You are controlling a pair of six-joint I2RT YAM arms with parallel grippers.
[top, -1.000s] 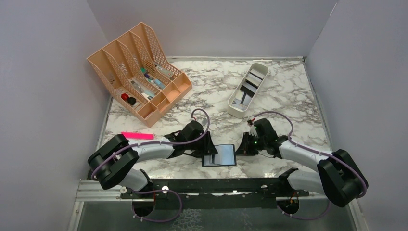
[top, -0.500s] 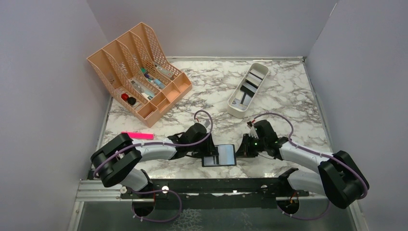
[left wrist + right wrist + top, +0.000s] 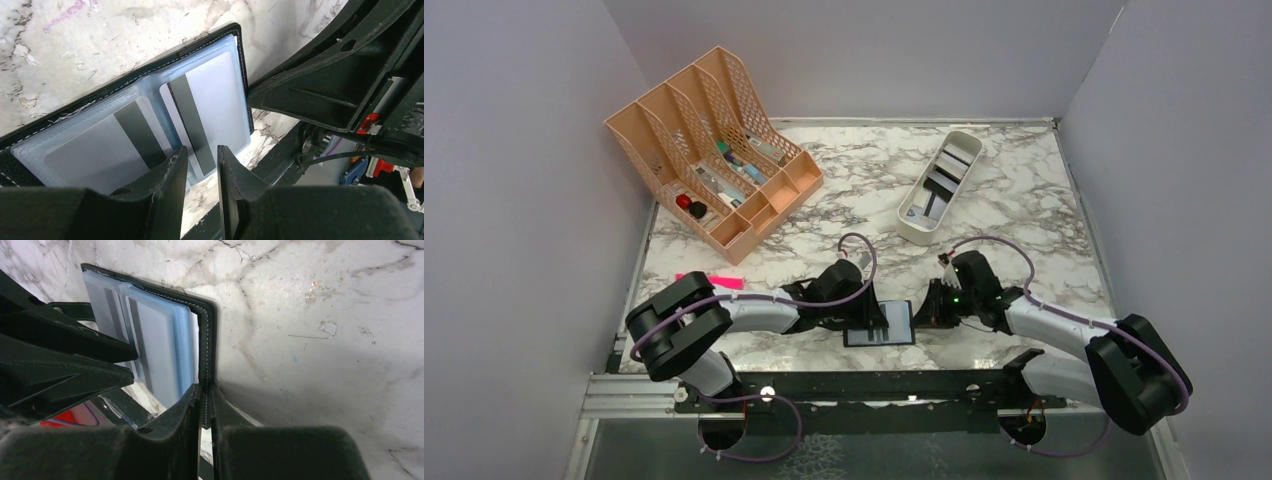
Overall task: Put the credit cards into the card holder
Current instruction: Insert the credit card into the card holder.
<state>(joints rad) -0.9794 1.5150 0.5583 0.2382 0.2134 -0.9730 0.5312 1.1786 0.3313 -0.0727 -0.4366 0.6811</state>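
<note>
The card holder (image 3: 894,322) is a black wallet with clear sleeves, lying open at the table's near edge. In the left wrist view (image 3: 65,120) two grey credit cards with dark stripes sit in its sleeves: one to the right (image 3: 215,95), one to the left (image 3: 85,155). My left gripper (image 3: 201,150) hovers just over the sleeves, its jaws a narrow gap apart with nothing between them; it also shows from above (image 3: 871,318). My right gripper (image 3: 205,387) is shut on the holder's black stitched cover edge (image 3: 209,330) and holds it up. More cards (image 3: 937,185) lie in a white tray.
The white tray (image 3: 969,143) stands at the back right. A peach mesh desk organizer (image 3: 714,150) with small items stands at the back left. A pink marker (image 3: 714,281) lies behind my left arm. The table's front edge runs just in front of the holder.
My left gripper has moved right, from over the card holder's left part to farther over its sleeves. My right gripper has stayed on the cover edge.
</note>
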